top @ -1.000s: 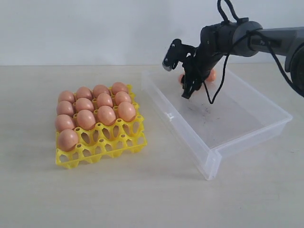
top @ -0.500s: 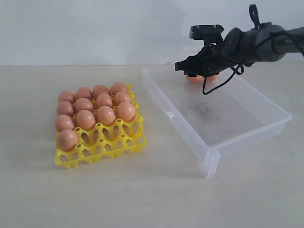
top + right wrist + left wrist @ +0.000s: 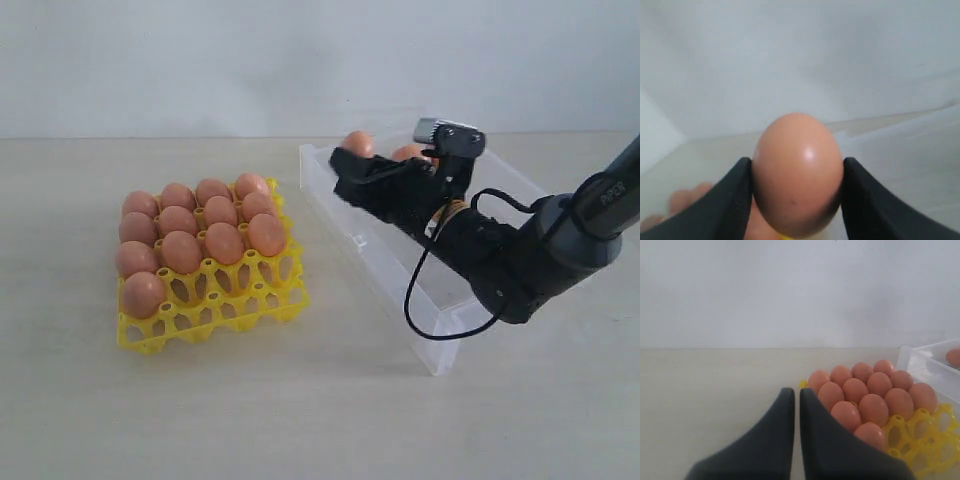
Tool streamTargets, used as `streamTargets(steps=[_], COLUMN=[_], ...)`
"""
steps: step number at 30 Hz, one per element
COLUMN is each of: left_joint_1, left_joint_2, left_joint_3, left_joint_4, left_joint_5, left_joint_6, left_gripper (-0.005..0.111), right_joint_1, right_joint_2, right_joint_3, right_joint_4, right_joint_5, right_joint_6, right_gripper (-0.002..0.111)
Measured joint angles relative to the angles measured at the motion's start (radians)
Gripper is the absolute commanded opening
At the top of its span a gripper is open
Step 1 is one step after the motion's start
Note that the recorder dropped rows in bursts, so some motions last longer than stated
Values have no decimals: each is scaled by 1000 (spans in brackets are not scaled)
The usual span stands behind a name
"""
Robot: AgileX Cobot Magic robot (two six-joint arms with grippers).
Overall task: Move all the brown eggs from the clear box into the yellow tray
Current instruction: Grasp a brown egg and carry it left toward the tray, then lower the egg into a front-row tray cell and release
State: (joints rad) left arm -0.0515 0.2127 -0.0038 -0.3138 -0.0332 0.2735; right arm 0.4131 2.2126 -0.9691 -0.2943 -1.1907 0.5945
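Thirteen brown eggs [image 3: 224, 243] in yellow tray [image 3: 215, 311]; one in right gripper [image 3: 796, 165].

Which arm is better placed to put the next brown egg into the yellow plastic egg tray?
Right. The right gripper clamps a smooth brown egg above the clear plastic box; the left gripper is shut and empty away from the yellow plastic egg tray.

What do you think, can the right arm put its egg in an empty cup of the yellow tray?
Probably yes. The right gripper is shut on a brown egg above the clear box, the yellow tray has empty near cups, and only table lies between.
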Motion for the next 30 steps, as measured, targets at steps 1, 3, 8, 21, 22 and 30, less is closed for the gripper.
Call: streamTargets(steps=[1,3,8,21,22,30], left_joint_1=[0,0,0,0,0,0], left_joint_2=[0,0,0,0,0,0], left_joint_3=[0,0,0,0,0,0], left_joint_4=[0,0,0,0,0,0], left_joint_5=[0,0,0,0,0,0], left_joint_6=[0,0,0,0,0,0], left_gripper=[4,4,4,4,4,4], right_joint_1=[5,32,149,284,285,285], right_joint_2=[0,0,0,0,0,0], right_joint_3=[0,-2,-13,-246,-247,-249], right_joint_4=[-87,-338,-600,-633,-636,-638], right_joint_5=[-4,-7,-11,415,427,541], right_joint_6=[12,21,-54,301,316,429], right_gripper=[0,0,0,0,0,0])
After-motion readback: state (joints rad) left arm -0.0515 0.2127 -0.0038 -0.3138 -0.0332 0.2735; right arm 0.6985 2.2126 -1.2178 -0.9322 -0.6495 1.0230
